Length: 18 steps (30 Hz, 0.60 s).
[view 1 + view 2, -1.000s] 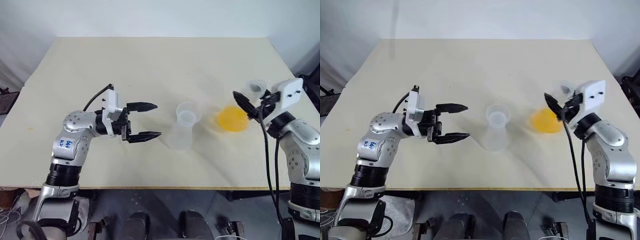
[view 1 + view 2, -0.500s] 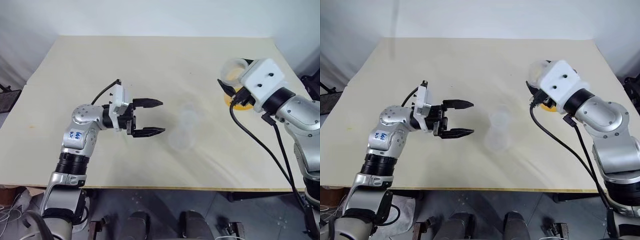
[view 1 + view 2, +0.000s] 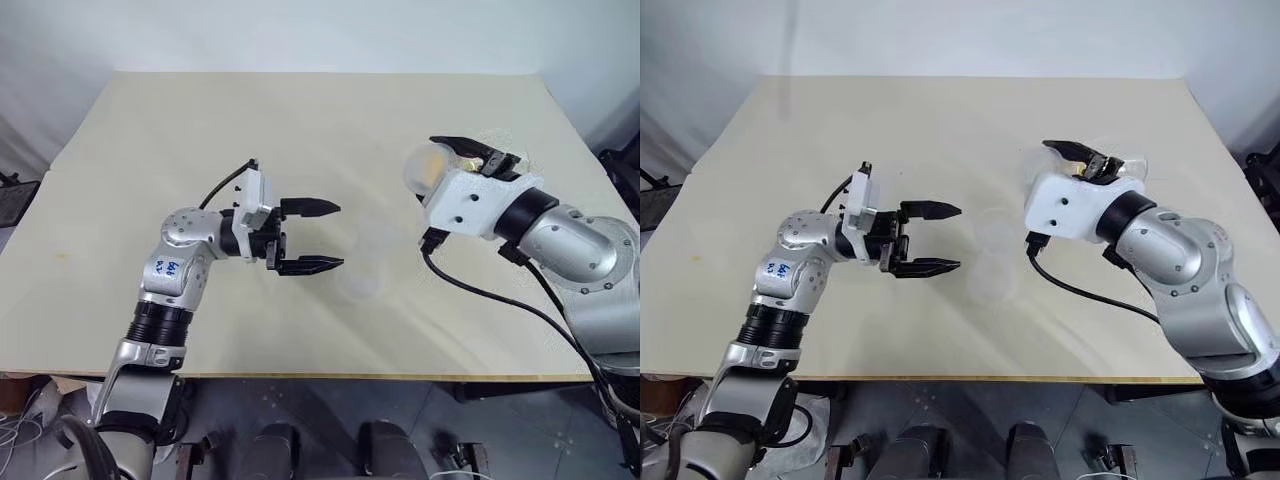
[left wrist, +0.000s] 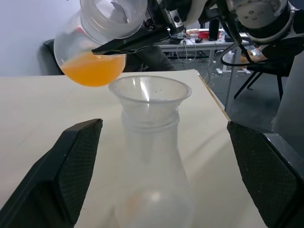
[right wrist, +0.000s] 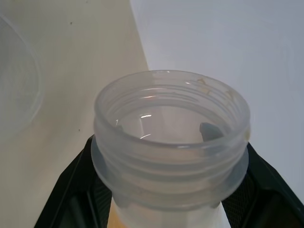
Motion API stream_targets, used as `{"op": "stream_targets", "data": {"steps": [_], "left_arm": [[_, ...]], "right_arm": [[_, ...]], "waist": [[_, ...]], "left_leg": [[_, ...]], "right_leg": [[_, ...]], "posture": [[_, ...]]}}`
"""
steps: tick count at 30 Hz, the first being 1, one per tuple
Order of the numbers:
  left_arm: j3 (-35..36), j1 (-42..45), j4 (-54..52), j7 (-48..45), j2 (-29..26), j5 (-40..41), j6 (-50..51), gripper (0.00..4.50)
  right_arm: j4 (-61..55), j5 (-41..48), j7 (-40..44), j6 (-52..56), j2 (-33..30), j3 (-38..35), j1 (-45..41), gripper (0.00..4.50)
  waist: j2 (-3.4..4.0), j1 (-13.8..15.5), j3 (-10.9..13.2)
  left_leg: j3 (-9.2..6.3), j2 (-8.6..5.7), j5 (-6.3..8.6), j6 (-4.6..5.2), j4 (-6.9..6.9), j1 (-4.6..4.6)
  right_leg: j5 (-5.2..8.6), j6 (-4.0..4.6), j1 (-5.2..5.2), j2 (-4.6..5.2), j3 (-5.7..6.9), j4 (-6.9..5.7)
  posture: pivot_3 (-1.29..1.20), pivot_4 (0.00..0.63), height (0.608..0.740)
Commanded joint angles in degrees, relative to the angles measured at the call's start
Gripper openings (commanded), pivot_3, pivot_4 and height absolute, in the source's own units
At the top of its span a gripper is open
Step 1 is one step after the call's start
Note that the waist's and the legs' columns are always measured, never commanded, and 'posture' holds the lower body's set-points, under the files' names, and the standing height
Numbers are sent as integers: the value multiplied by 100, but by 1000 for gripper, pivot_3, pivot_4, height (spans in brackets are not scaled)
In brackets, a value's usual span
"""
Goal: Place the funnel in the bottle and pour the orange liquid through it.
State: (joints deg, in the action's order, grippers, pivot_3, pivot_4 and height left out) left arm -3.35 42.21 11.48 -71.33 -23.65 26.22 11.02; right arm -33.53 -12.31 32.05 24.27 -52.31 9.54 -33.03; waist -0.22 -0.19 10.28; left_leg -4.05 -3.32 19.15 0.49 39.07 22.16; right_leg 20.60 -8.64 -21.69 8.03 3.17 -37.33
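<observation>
The funnel is seated in the neck of the bottle, rim up, w/ the bottle standing upright on the worktop near its middle, between the two arms. In the left wrist view the bottle is framed between the left end effector's fingers, not touched by either; a faint orange trace is seen low inside it. The left end effector is held level just beside the bottle, pointing at it, fingers spread wide apart & nothing gripped. The orange liquid is pooled in the tilted belly of a second clear flask, which is lifted off the worktop and tipped over, its wide threaded mouth seen from the right wrist. That flask is clamped at the neck by the right end effector, black fingers closed on it from both sides. The flask is held up and to the right of the funnel, near it but apart; no stream is seen between mouth & funnel. A black cable is draped from the right wrist down across the worktop.
</observation>
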Motion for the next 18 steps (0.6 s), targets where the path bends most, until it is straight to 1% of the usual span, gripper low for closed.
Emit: {"op": "stream_targets", "data": {"steps": [1,3,8,18], "left_arm": [[15,89,-121,6,5,7,6,4500],[13,70,-136,30,12,2,20,4500],[11,56,-135,66,21,1,39,4500],[93,18,-185,246,18,-16,16,4500]], "right_arm": [[-186,-539,94,-196,-87,35,-188,2468],[-163,-816,176,-189,-118,140,-222,2468],[-134,-1182,192,-351,49,136,-308,2468],[-190,-1623,374,-604,333,178,-332,2468]], "waist": [[0,0,0],[0,0,0],[0,-1,0],[0,-2,0]], "left_leg": [[0,0,0,0,0,0],[0,0,0,0,0,0],[0,-1,0,0,0,0],[0,0,0,0,0,0]], "right_leg": [[0,0,0,0,0,0],[0,0,0,0,0,0],[0,0,-1,0,-1,0],[0,0,-2,0,-1,-2]], "posture": [[0,150,740],[0,150,740],[0,150,740],[0,150,740]]}}
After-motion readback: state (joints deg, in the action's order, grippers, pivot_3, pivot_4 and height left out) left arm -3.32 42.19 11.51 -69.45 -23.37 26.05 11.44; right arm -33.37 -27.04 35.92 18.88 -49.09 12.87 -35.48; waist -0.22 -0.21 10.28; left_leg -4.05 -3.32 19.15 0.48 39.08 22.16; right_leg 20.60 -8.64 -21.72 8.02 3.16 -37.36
